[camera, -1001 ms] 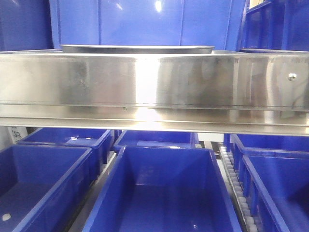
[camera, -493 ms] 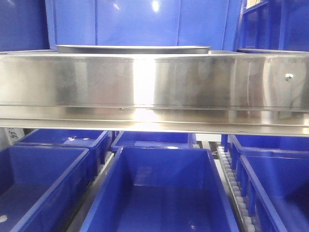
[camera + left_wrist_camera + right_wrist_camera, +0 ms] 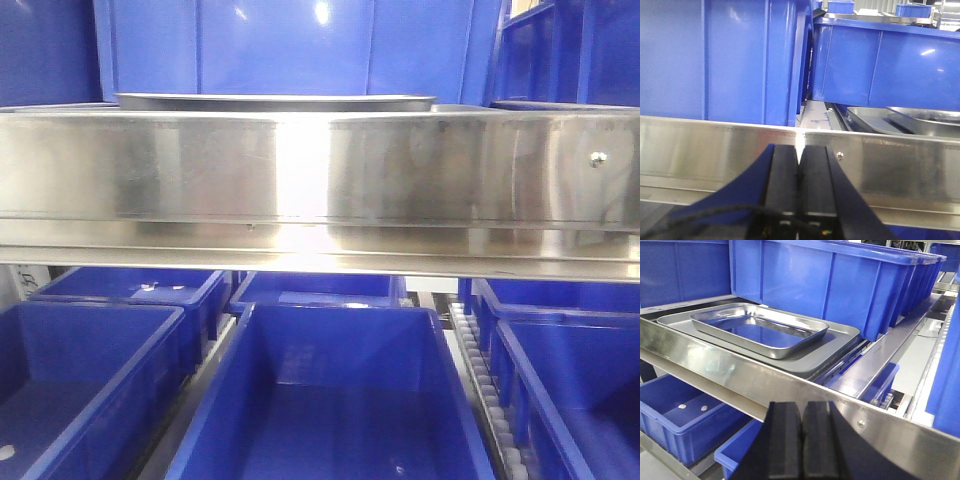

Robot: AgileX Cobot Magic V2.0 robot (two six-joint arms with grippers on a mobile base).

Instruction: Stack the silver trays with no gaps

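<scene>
A small shiny silver tray [image 3: 760, 327] lies inside a larger, duller silver tray [image 3: 837, 340] on the upper shelf, ahead and left of my right gripper [image 3: 801, 407]. That gripper is shut and holds nothing; it hovers in front of the shelf's steel band [image 3: 880, 432]. The left wrist view shows the same two trays [image 3: 922, 119] at the far right, behind the band [image 3: 715, 147]. My left gripper [image 3: 800, 150] is shut and empty, low before the band. From the front, only a thin tray rim [image 3: 275, 100] shows above the band.
Deep blue bins [image 3: 840, 285] stand on the shelf right behind and beside the trays, and another [image 3: 740, 60] faces the left gripper. Open blue bins [image 3: 330, 400] fill the lower level. A roller track [image 3: 480, 375] runs between them. The steel band [image 3: 400, 170] spans the whole front view.
The front view shifted slightly between the earliest frame and half a second ago, with the tray rim and band sliding a little left. Nothing has moved since.
</scene>
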